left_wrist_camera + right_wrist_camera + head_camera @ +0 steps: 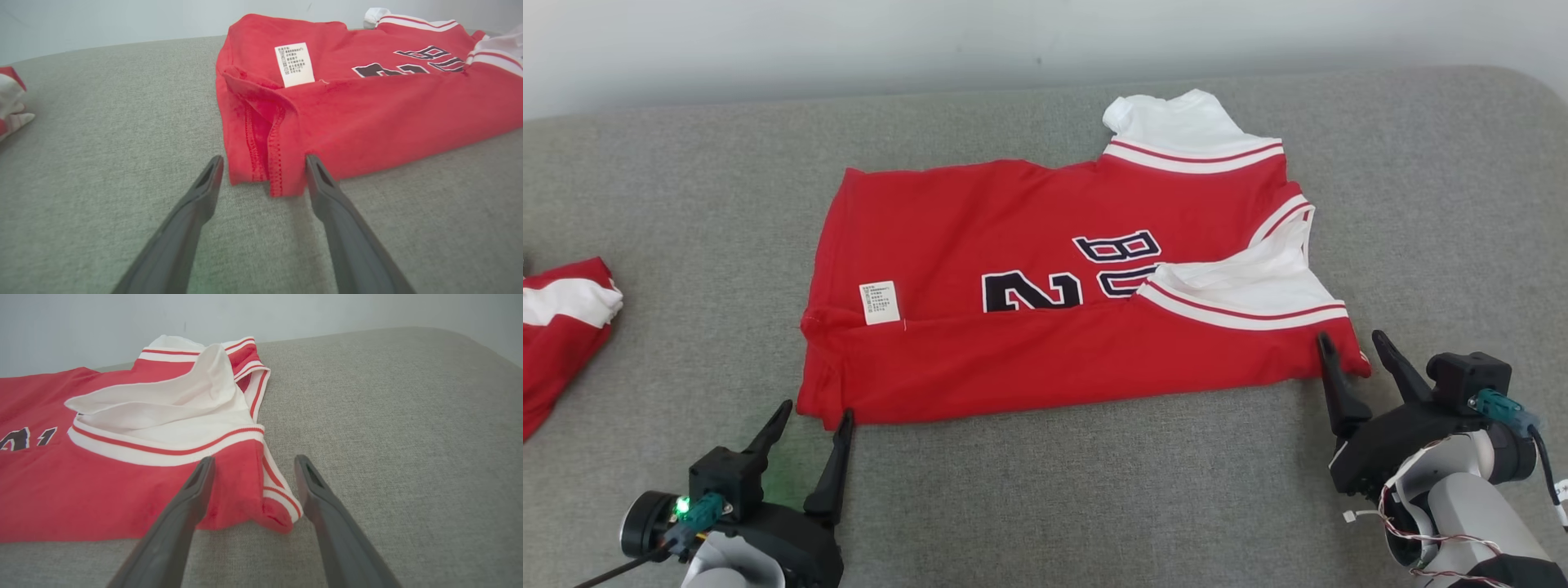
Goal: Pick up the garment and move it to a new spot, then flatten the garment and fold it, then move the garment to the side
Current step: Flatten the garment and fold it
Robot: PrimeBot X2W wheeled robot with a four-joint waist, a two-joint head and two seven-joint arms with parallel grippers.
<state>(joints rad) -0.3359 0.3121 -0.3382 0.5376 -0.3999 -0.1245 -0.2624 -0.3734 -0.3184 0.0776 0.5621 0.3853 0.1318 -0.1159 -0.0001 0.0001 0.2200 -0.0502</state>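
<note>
Head view: garment (1029, 359) near corners between wide-open left jaws and right jaws, ungripped.

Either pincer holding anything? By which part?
Nothing held. Both are open: left pincer at the jersey's hem corner, right pincer at its shoulder corner.

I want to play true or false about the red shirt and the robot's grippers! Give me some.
1. The red jersey lies on the grey fabric surface. True.
2. The left gripper is shut on the jersey. False: it is open, at the jersey's near corner.
3. A white label is on the jersey. True.
4. The right gripper is lifting the jersey. False: it is open, and the jersey lies on the surface.
5. Another red and white garment lies off to the left. True.
</note>
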